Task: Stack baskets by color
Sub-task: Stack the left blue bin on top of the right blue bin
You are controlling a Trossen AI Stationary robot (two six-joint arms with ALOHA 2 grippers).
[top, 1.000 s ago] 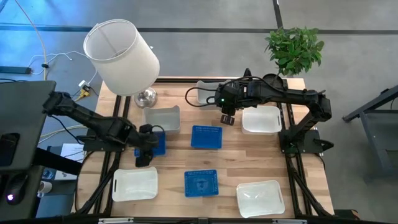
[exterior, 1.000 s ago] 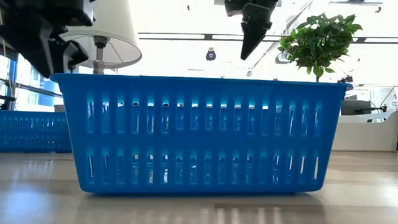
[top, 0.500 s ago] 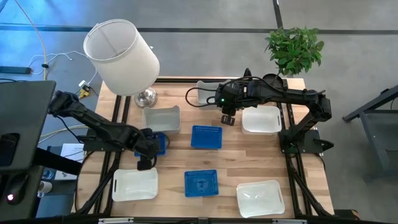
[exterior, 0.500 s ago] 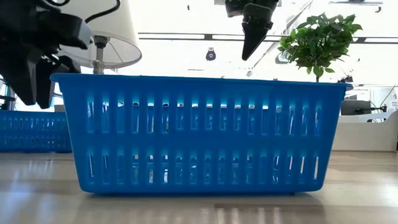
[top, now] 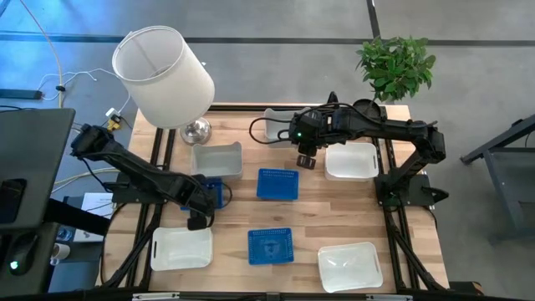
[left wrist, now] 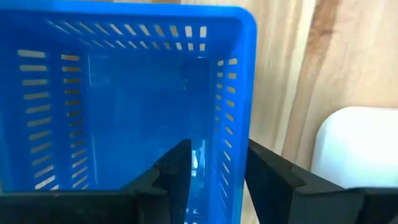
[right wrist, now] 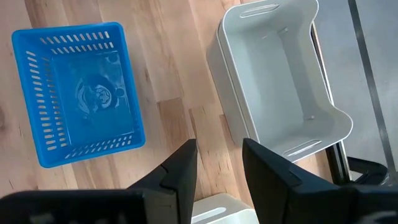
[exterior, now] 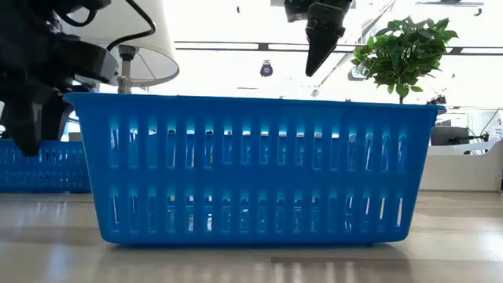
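Observation:
My left gripper points down at the left-hand blue basket. It is open. One finger is inside the basket and the other is outside its near wall, with no hold showing. My right gripper hangs open and high above the table, between the middle blue basket and a white basket. A third blue basket, a grey basket and more white baskets sit on the tabletop.
A big white lamp with a metal foot stands at the far left. A potted plant stands at the far right corner. In the low view the near blue basket fills the front, hiding most of the table.
My left gripper has come down onto the left-hand blue basket and moved a little toward the table's near edge, so its fingers now straddle the basket's near wall. The baskets have not moved.

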